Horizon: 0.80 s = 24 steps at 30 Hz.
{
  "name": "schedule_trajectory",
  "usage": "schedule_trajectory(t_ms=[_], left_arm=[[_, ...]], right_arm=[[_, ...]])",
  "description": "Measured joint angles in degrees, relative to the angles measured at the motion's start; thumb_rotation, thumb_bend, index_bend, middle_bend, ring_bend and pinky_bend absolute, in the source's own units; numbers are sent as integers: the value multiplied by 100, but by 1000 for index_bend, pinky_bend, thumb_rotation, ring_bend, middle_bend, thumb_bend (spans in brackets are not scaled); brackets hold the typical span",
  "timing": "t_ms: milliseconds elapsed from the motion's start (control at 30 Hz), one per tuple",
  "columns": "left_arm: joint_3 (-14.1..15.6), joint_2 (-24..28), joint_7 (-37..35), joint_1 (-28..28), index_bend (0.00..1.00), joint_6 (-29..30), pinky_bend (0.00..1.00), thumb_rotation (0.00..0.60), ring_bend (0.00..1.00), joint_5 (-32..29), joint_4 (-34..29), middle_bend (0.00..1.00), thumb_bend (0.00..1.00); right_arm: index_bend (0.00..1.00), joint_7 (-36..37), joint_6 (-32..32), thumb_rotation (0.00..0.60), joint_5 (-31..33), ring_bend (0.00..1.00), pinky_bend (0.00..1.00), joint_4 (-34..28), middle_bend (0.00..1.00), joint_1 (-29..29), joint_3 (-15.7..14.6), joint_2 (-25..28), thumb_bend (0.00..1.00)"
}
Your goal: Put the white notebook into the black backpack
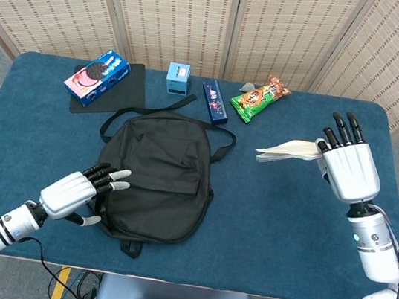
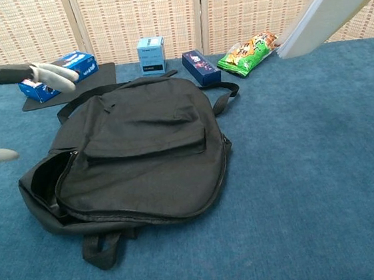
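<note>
While right hand point(image 1: 348, 168) lifts white notebook point(image 1: 289, 149), its grip stays hidden

my right hand point(image 1: 350, 169): raised, back toward the head camera, fingers pointing up, pinching the white notebook point(image 1: 289, 149) at its edge. my left hand point(image 1: 76, 193): low at my left, fingers spread, extended forward, holding nothing.
</note>
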Motion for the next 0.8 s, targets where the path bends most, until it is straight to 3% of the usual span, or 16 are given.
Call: schedule_trajectory(t_ms=[533,800], left_arm=[[282,-1275,798,-805,141,-1317,0,600,72,-662,910,48,242],[324,-1663,1006,-917,130,-1525,0,600,73,-1144,1230,48,242]], right_arm=[[634,172,69,600,10,128,114,17,378,-144,-56,62,439],[634,271,55,600,18,128,114,64,379,-171,-73,42,438]])
